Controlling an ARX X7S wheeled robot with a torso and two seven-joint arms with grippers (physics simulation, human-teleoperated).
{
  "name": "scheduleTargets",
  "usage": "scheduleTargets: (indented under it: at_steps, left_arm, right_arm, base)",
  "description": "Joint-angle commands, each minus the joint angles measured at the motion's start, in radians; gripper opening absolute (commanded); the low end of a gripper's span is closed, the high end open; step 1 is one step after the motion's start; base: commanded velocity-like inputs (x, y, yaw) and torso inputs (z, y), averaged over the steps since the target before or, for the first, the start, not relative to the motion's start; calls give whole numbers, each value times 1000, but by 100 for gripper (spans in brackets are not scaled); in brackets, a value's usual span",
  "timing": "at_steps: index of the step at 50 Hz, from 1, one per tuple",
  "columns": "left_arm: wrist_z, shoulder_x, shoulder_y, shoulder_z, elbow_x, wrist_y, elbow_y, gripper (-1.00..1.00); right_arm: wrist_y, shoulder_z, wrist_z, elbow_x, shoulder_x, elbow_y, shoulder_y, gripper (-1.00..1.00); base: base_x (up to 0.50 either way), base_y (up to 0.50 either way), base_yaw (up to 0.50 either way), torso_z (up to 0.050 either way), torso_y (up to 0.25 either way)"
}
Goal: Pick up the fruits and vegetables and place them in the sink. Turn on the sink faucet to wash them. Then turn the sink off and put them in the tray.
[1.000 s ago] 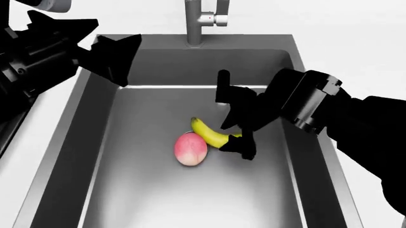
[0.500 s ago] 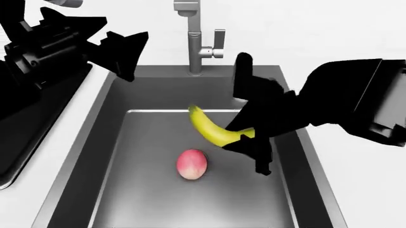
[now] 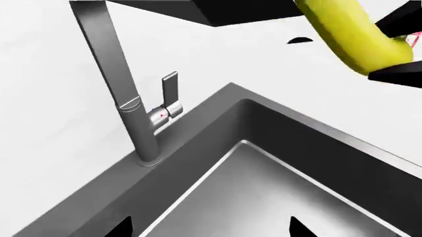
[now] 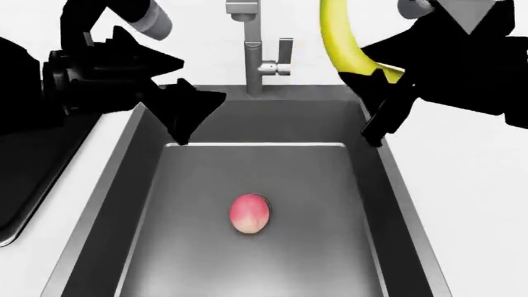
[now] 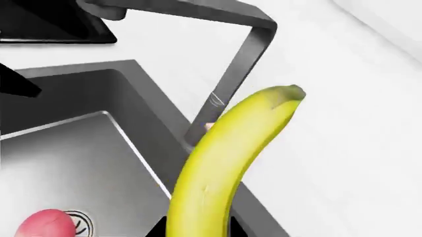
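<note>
White surface point(image 4: 462, 204) surrounds the sink point(image 4: 375, 204), whose basin holds only the peach point(image 4: 249, 213), lying near its middle. Farther back, the left claw point(image 4: 177, 108) hangs spread and empty over the sink's rear left corner. The right claw point(image 4: 384, 102) pinches the banana point(image 4: 340, 40) at its lower end, long axis roughly upright, tip pointing up, beside the faucet point(image 4: 251, 55).

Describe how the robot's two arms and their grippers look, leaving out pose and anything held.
Both arms are matte black and blocky, with almost no surface detail. The left gripper ends in broad, wedge-shaped black fingers tapering to points; a light grey cylindrical section sits on the arm above it. The right gripper has similar angular black fingers, with a small grey part near the top. No cables or markings are visible.
</note>
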Motion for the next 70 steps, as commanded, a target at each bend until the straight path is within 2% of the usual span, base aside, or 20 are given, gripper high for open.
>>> scheduleTargets:
  at_steps: [1,9,18,26,36,45,70]
  left_arm:
    - [28,89,-42,82,-91,-170,-54,100]
    - [-42,160,27,139,-164,-230,-51,100]
    - [-73,200,83,168,-178,-221,-58,100]
    - [6,213,94,230,-52,-176,-101,100]
    - [122,234,114,335,173,-34,-194,100]
    - [107,245,184,355,187,8,-158,100]
    - [143,281,254,399,274,124,-198,100]
  right_arm:
    - [-79,135,301,-5,112,54,86,-100]
    - [-203,190,385,-91,123,105,56,-100]
    - [-338,216,357,-138,64,204,-22,-100]
    - [-406,217,338,-157,34,262,-88,-100]
    - [-441,217,344,-165,46,258,-136,-100]
    - [-421,221,355,-154,75,210,-133,-100]
    - [-392,229,367,-142,98,158,-145,-100]
  base:
    - [0,0,0,0,0]
    - [0,0,0,0,0]
    - [0,0,0,0,0]
    - [0,0,0,0,0]
    - [0,0,0,0,0]
    - [0,0,0,0,0]
    - [0,0,0,0,0]
